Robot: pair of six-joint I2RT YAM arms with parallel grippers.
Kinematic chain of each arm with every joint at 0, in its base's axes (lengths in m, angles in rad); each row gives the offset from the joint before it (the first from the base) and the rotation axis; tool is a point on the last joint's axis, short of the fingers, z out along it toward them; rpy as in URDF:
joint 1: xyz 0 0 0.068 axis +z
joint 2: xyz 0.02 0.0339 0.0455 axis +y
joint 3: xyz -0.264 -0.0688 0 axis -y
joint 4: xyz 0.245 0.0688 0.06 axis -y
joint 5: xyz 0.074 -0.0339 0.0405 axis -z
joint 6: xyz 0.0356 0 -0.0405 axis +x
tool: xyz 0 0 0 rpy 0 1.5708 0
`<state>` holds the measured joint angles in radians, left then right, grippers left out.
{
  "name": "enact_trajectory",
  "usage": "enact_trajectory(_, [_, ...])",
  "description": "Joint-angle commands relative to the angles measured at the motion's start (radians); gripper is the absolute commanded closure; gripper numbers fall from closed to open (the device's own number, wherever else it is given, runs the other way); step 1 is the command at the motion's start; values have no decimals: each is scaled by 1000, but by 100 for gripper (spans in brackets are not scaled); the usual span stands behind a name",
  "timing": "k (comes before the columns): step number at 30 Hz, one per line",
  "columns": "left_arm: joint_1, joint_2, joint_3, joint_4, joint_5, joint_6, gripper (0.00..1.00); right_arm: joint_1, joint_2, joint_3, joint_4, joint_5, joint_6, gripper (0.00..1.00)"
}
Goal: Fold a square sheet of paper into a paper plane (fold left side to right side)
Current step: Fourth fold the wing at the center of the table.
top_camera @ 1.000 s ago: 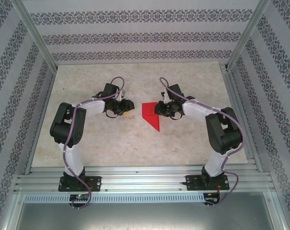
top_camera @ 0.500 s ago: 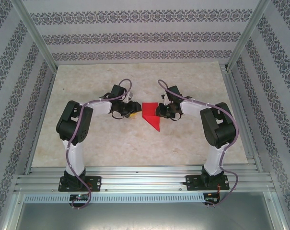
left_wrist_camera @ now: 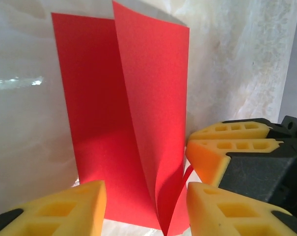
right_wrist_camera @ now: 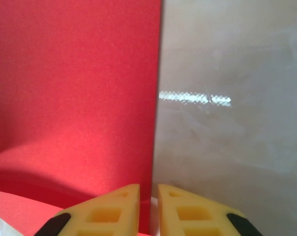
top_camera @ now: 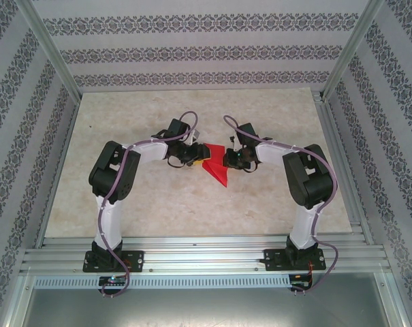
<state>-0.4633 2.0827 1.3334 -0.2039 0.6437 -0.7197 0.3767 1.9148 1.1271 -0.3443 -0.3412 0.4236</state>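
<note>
The right gripper is touching the sheet of paper from 2 o'clock. The left gripper, jaws parted, is straddling its raised flap.

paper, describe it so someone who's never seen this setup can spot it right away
On the pale table, look to the middle, where the left gripper and right gripper nearly meet. The paper sits between them: a folded sheet, bright red where all around it is black, yellow or beige.

folded red sheet of paper lies on pale table.
</note>
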Motion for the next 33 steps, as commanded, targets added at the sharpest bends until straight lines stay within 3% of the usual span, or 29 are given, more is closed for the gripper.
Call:
enact_trajectory(1, [-19, 23, 39, -21, 14, -13, 57, -9, 8, 8, 15, 5, -9, 82])
enact_trajectory(5, [-24, 23, 41, -8, 13, -30, 79, -13, -47, 0, 11, 37, -20, 77])
enact_trajectory(8, [-25, 16, 41, -9, 7, -39, 87, -9, -122, -25, 2, 114, -50, 71])
enact_trajectory(12, [-25, -2, 28, -12, -12, -52, 88, 43, -238, -80, -9, 253, -109, 63])
enact_trajectory(18, [-26, -10, 21, -3, -8, -70, 89, 228, -317, -198, 42, 455, -154, 58])
enact_trajectory(25, [-25, -11, 31, -2, -4, -79, 89, 359, -230, -183, 58, 589, -176, 56])
enact_trajectory(33, [-25, -13, 46, -2, 0, -89, 88, 396, -136, -122, 28, 648, -204, 56])
